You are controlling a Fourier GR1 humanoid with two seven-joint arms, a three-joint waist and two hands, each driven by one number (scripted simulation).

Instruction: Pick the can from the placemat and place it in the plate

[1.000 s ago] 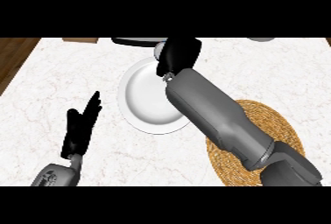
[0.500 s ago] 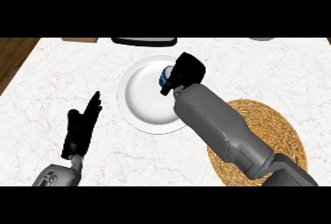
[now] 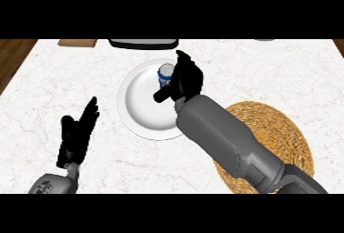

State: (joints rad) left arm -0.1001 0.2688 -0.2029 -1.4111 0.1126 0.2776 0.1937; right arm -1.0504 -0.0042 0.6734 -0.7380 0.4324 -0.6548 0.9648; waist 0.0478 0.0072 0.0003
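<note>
- Item under transfer: the can (image 3: 165,73) is upright in the upper middle of the frame, over the upper part of the white plate (image 3: 144,119). I cannot tell whether its base touches the plate.
- Right hand (image 3: 185,83): its fingers (image 3: 189,66) are straightening beside the can's right side and the thumb (image 3: 163,96) is opening away, so the can is being let go.
- The grey forearm (image 3: 222,136) runs in from the lower right, crossing the left edge of the woven placemat (image 3: 279,132). The placemat carries nothing that I can see.
- Left hand (image 3: 76,136): at rest in the lower left of the frame, fingers straight and close together, pointing up, holding nothing. It sits well apart from the plate, which I take as keeping out of the working arm's path.
- Change noted: a second ago the right hand and can were at the plate's upper rim. They have since come down the frame and now sit inside the rim. The left hand has not shifted.
- Assessment: release looks under way; whether the can is already standing on the plate I cannot tell.
- The marble surface (image 3: 67,77) also bears a dark object (image 3: 143,43) at the top edge, uninvolved.
</note>
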